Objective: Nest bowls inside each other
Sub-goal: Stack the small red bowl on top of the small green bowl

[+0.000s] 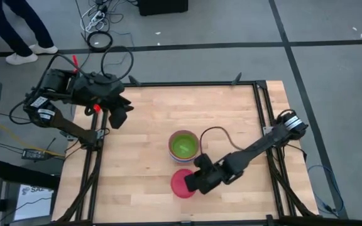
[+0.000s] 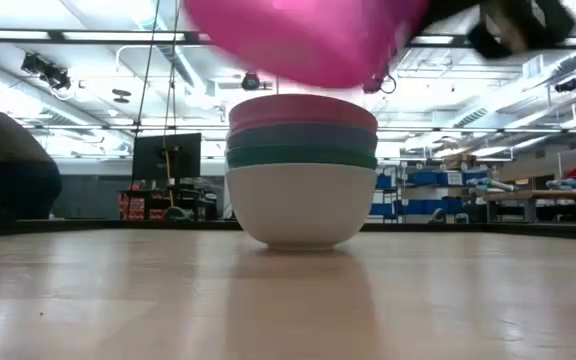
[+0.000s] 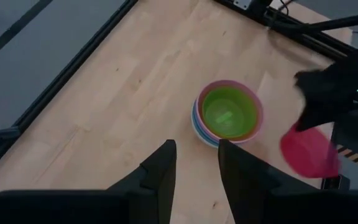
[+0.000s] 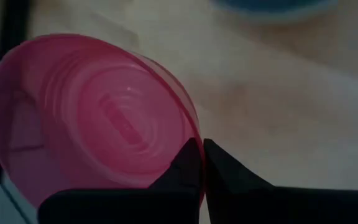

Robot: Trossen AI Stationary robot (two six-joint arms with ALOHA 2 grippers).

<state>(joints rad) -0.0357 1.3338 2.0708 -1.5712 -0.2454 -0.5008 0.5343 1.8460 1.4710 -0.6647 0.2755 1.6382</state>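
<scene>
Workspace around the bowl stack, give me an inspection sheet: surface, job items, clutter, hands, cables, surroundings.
Surface: pale wooden tabletop in a black frame.
Job's things: stack of round plastic bowls, white at the bottom, lime green innermost; a separate pink round plastic bowl beside the stack, lifted off the table in the low view.
Clutter: nothing seen on the table.
Hands: right hand shut on the pink bowl's rim; left hand open and empty, at the table's far left edge.
Cables: coiled black cable on the floor; cable along the right arm.
Surroundings: grey floor; a person's legs at the top left of the high view.
</scene>
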